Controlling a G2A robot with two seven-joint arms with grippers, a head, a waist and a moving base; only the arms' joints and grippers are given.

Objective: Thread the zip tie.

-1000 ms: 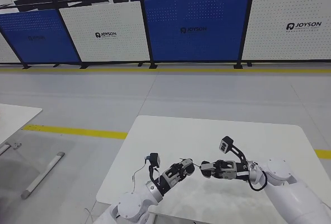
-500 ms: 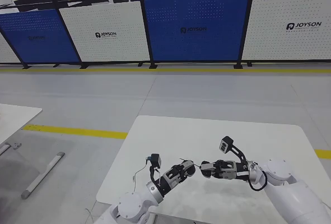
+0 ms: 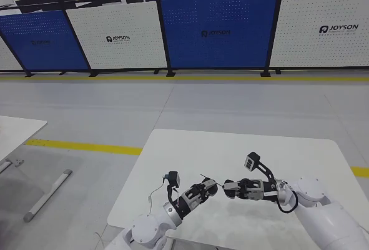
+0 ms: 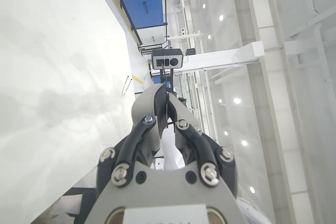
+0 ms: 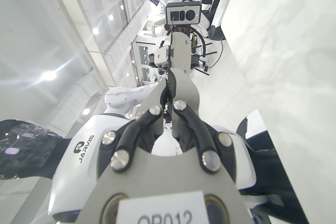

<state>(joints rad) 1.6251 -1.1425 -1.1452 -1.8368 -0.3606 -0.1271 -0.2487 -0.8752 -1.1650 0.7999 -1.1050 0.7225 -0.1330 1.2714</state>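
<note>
Zip tie (image 4: 166,108) sits clamped in left gripper (image 4: 163,93), beside right gripper (image 5: 169,82).

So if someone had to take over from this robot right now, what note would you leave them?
Left pincer: shut on the zip tie, held in the air above the white table.
Right pincer: shut on the same zip tie, facing the left one, tips nearly meeting.
Two thin dark strips, likely spare ties, lie on the table.
Done: tie lifted, gripped by both pincers.
Left: too small to tell whether the tail has entered the head; feed it through and pull.
</note>
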